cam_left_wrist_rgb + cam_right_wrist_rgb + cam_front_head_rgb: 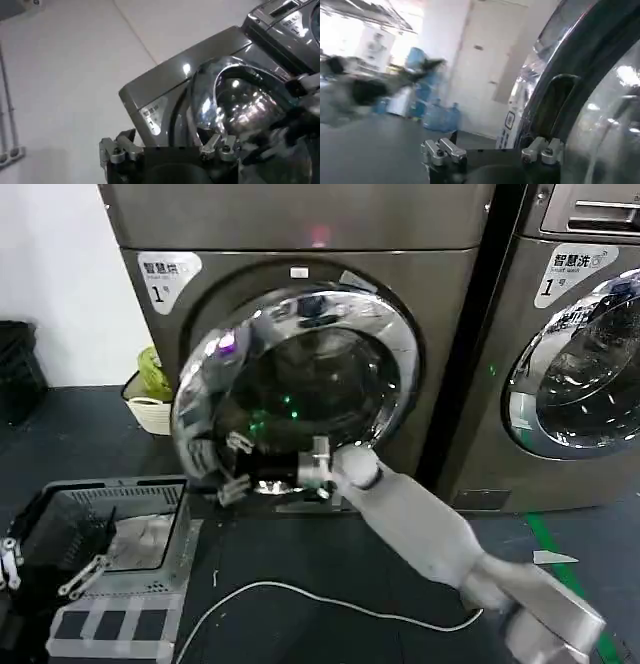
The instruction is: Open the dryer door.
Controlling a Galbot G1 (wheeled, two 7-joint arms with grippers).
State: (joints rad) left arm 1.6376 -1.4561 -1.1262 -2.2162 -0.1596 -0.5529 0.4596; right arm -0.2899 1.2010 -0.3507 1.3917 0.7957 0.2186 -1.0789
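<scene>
1. At the lower left rim of the dryer door (300, 374) you have the right gripper (235, 464), its arm reaching in from the low right across the front of the dryer (440, 314).
2. Its fingers stand apart. In the right wrist view one finger (542, 150) sits just beside the shiny rim, and nothing is clamped between the two.
3. The door itself hangs partly open. Its left edge stands out from the machine toward you, while its right edge stays close to the front, so the hinge is probably on the right.
4. That gives you the relation to work from: the free edge lies right at the right gripper, and the door should swing out and rightward about an upright hinge line.
5. The left gripper (167, 149) hangs low over the basket (130, 494), well apart from the door, spread wide and empty. The right arm is clearly the nearer one.
6. Keep the pull along the door's arc, because a straight tug could slip off the smooth rim.
</scene>
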